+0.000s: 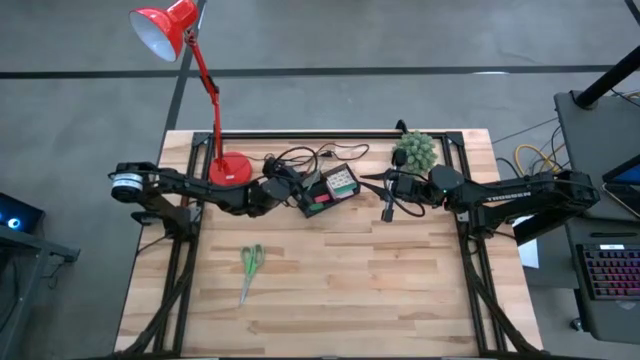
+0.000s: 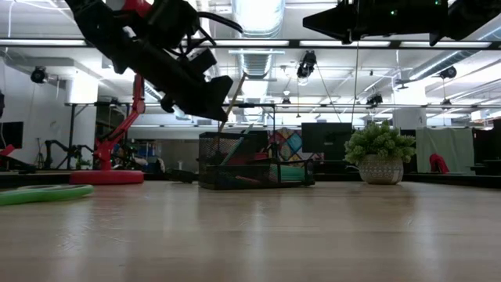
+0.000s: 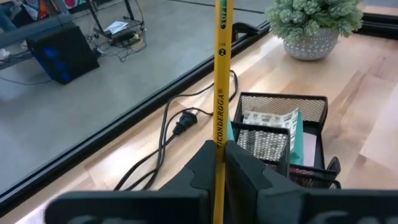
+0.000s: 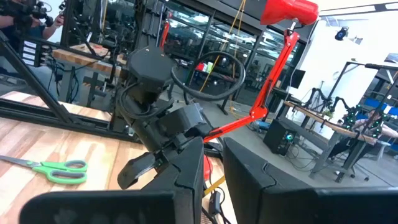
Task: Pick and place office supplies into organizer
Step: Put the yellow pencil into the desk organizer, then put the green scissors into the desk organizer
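My left gripper (image 3: 221, 171) is shut on a yellow pencil (image 3: 221, 93) just left of the black mesh organizer (image 1: 330, 190), which also shows in the left wrist view (image 3: 283, 134) and the low view (image 2: 250, 160). The organizer rests on the table's far middle and holds a white-and-grey patterned item and pink and teal items. Green-handled scissors (image 1: 250, 262) lie flat on the near left of the table. My right gripper (image 4: 211, 180) is open, hovering right of the organizer (image 1: 388, 200) and touching nothing. My left gripper pinches the pencil's shaft (image 3: 219, 140) between its two fingers (image 3: 202, 168), which lie across it. The gripper slants down from the table's left (image 2: 207, 90). The pencil (image 2: 232, 100) is lifted clear of the table, steeply tilted, with its long end sticking out past the fingers.
A red desk lamp stands with its round base (image 1: 232, 168) left of the organizer, and black cords (image 1: 300, 158) trail behind it. A small green plant (image 1: 415, 150) in a pot sits at the far right. The near half of the table has free room.
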